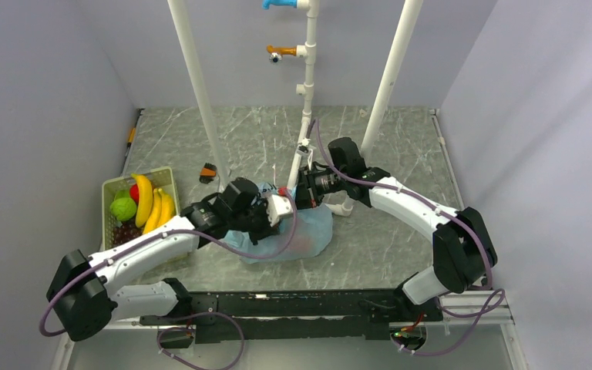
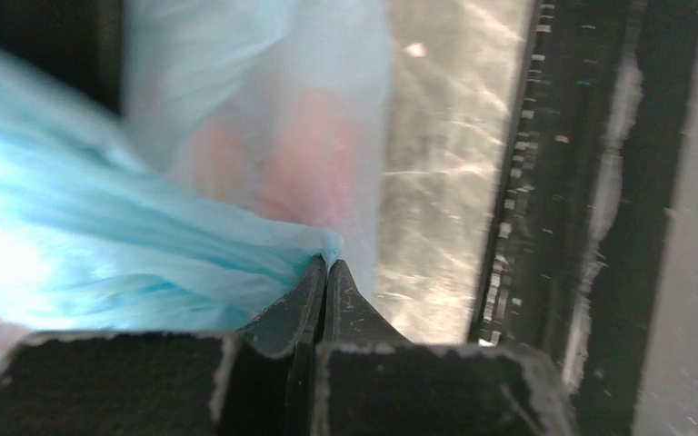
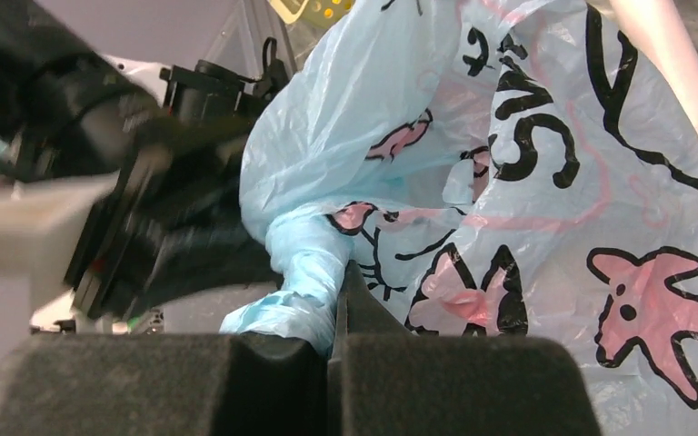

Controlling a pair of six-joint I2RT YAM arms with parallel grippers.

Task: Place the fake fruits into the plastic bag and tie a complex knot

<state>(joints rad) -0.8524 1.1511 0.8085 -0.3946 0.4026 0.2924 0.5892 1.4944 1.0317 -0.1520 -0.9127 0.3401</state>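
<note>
The plastic bag [image 1: 312,231] lies on the table [image 1: 401,239] between the two sets of fingers, with its body on the arm-base side of both fingertips. Reddish shapes [image 2: 314,168] show through the plastic just beyond the left fingertips. Their outline is too blurred to identify.

The left gripper [image 2: 327,265] is closed. Its fingers pinch a gathered fold of the bag, which fans out to the left of the tips. The right gripper [image 3: 338,295] is also closed and clamps a twisted strand [image 3: 304,263] of bag plastic. The strand rises from between the fingertips into the printed bag body above and to the right of them. In the top view, the two grippers sit close together, tips toward each other, over the bag's far edge.

More fake fruits sit well apart from both sets of fingers, on the outer side of the left arm. Yellow bananas [image 1: 146,199], a green fruit [image 1: 122,208], a red piece [image 1: 134,191] and dark grapes [image 1: 126,231] lie in a pale green basket [image 1: 166,174].
</note>
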